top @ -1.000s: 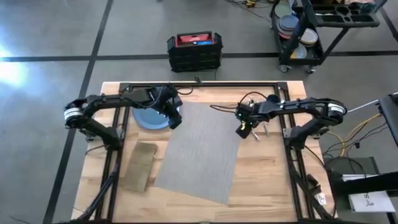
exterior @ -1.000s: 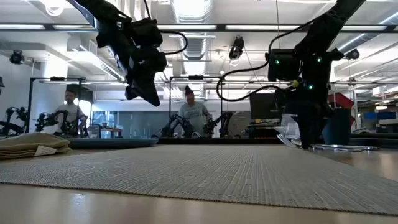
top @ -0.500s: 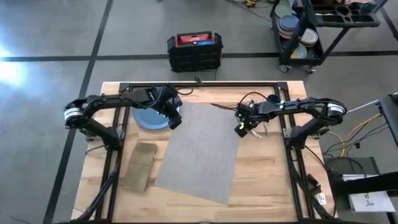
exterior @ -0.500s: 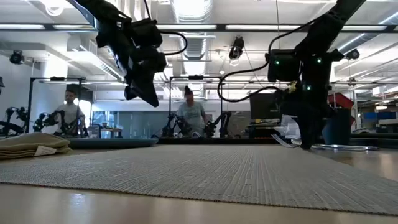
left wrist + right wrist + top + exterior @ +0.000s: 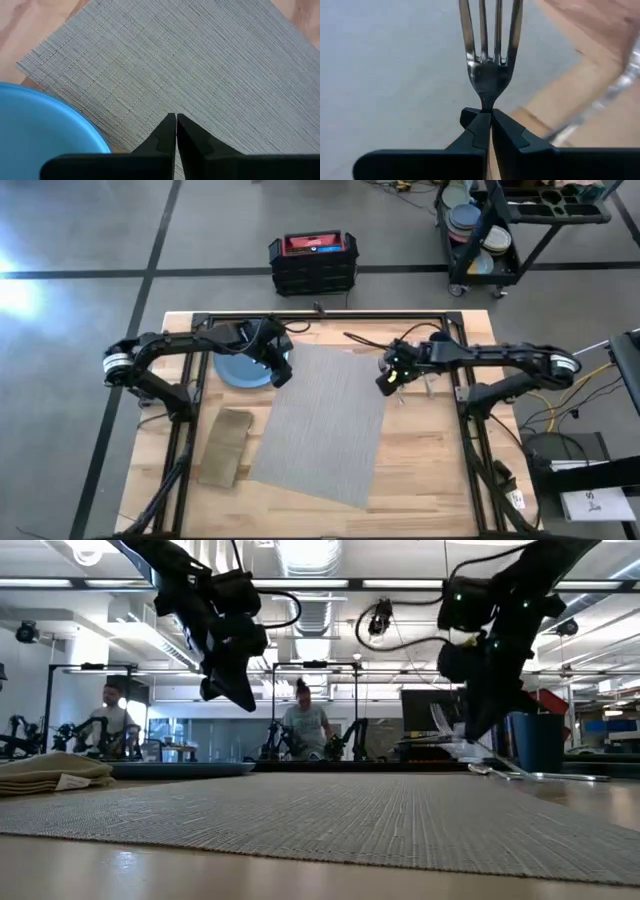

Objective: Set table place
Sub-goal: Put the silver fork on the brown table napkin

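Now the right gripper point(image 5: 490, 131) is clenching a silver four-tined metal fork point(image 5: 490, 50) by its neck, tines pointing straight out ahead of the fingers, and is hanging over the right edge of the grey woven rectangular placemat point(image 5: 322, 420), clear of the table. The fork's long axis is running in line with the claw, towards the mat. More silver cutlery point(image 5: 535, 775), too blurred to sort, is lying on the wooden table point(image 5: 420, 470) just right of the mat. The left gripper point(image 5: 176, 132), fingers pressed together on nothing, is hovering over the mat's far-left corner, beside the round blue plate point(image 5: 45, 125). The left arm is nearer the fork's likely spot.
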Robot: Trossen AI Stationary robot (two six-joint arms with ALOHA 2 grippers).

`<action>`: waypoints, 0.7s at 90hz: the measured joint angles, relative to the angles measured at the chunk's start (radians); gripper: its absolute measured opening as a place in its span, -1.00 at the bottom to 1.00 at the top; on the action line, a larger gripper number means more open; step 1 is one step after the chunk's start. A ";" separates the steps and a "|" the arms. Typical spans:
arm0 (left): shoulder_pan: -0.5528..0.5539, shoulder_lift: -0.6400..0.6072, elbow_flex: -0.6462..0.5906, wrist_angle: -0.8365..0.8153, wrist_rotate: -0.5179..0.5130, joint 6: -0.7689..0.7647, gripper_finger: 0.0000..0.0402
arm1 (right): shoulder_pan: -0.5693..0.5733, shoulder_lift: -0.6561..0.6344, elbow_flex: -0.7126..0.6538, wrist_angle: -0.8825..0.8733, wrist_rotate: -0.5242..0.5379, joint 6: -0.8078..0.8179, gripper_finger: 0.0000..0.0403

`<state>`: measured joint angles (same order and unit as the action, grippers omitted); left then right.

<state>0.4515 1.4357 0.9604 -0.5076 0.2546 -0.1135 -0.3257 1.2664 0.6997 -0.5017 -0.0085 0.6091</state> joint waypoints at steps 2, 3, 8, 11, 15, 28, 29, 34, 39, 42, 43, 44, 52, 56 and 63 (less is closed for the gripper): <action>0.000 0.000 0.000 0.000 0.000 0.000 -1.00 | 0.011 -0.003 0.003 0.012 0.000 0.007 -1.00; 0.000 0.000 0.000 0.000 0.000 0.000 -1.00 | 0.017 -0.005 0.005 0.017 0.000 0.011 -1.00; 0.000 0.000 0.002 -0.003 0.000 0.000 -1.00 | 0.046 -0.006 0.019 0.048 0.000 0.030 -1.00; 0.000 0.000 0.006 -0.005 0.006 0.000 -1.00 | 0.065 -0.004 0.030 0.063 -0.001 0.036 -1.00; 0.000 0.000 0.016 -0.005 0.031 0.002 -1.00 | 0.091 0.007 0.049 0.082 -0.001 0.047 -1.00; 0.000 -0.006 0.078 -0.003 0.140 0.053 -1.00 | 0.153 0.079 0.129 0.097 0.007 0.045 -1.00; 0.000 -0.006 0.085 -0.003 0.146 0.056 -1.00 | 0.156 0.085 0.135 0.098 0.008 0.044 -1.00; -0.001 -0.008 0.117 -0.001 0.165 0.067 -1.00 | 0.162 0.114 0.159 0.094 0.011 0.029 -1.00; -0.001 -0.009 0.146 0.000 0.174 0.073 -1.00 | 0.161 0.145 0.174 0.082 0.027 0.026 -1.00; -0.001 -0.009 0.163 0.001 0.173 0.074 -1.00 | 0.154 0.163 0.178 0.064 0.035 0.022 -1.00; -0.001 -0.009 0.168 0.001 0.173 0.074 -1.00 | 0.152 0.169 0.179 0.059 0.036 0.021 -1.00; -0.001 -0.009 0.173 0.001 0.173 0.075 -1.00 | 0.150 0.176 0.179 0.054 0.036 0.020 -1.00; -0.001 -0.009 0.201 0.002 0.173 0.083 -1.00 | 0.126 0.231 0.174 0.043 0.037 0.019 -1.00; -0.001 -0.009 0.206 0.002 0.173 0.088 -1.00 | 0.115 0.256 0.168 0.042 0.037 0.018 -1.00; -0.001 -0.009 0.207 0.000 0.173 0.093 -1.00 | 0.100 0.302 0.166 0.045 0.037 -0.013 -1.00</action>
<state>0.4503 1.4265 1.1672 -0.5076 0.4277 -0.0200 -0.2258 1.5687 0.8658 -0.4567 0.0284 0.5958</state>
